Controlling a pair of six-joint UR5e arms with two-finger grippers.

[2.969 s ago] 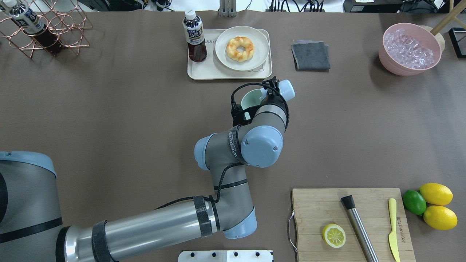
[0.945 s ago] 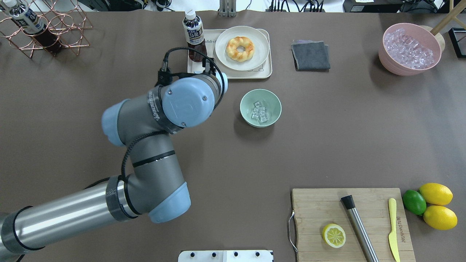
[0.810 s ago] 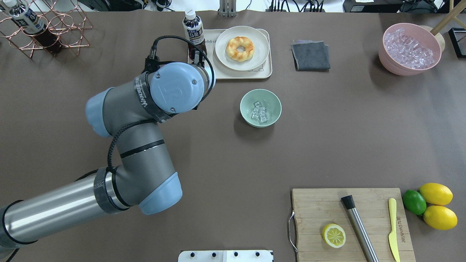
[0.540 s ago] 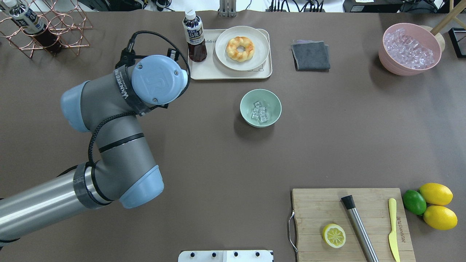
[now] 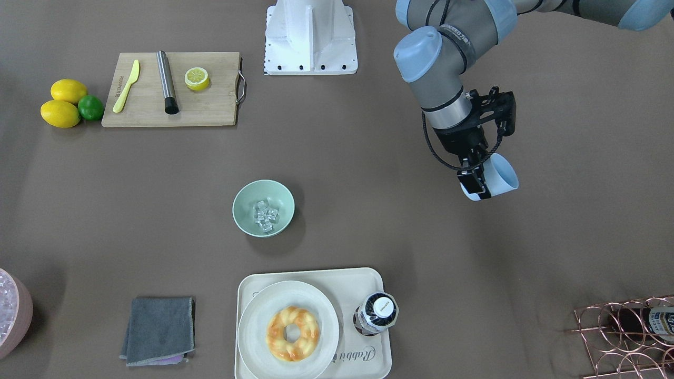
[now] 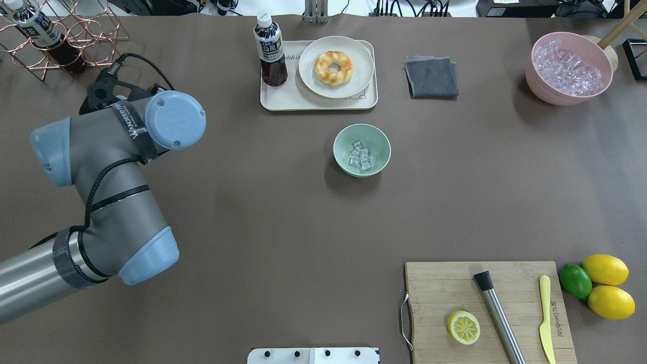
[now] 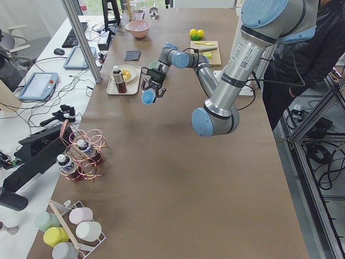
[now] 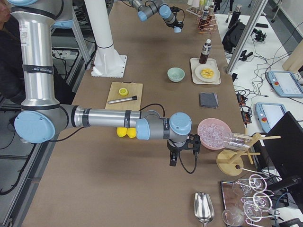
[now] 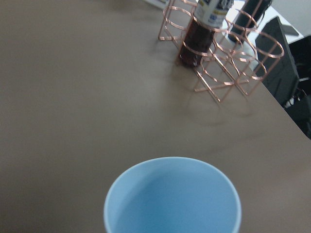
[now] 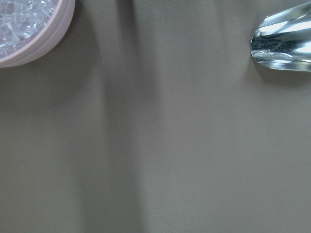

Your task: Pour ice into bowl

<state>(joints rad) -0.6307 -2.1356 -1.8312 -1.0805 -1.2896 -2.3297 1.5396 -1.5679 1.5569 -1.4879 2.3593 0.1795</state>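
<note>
Well clear of the bowl (image 5: 241,204), left jaws pinch the cup (image 5: 503,176); right jaws open and empty.

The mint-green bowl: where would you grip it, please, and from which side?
I'd pinch the mint-green bowl at its rim from straight above, one finger inside, one outside: it stands upright, and the ice sits centrally, leaving the wall bare.

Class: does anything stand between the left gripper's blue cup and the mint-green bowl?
Nothing visible does. Only bare table lies between the blue cup, held by the left gripper, and the bowl holding the ice; the tray sits off that line.
</note>
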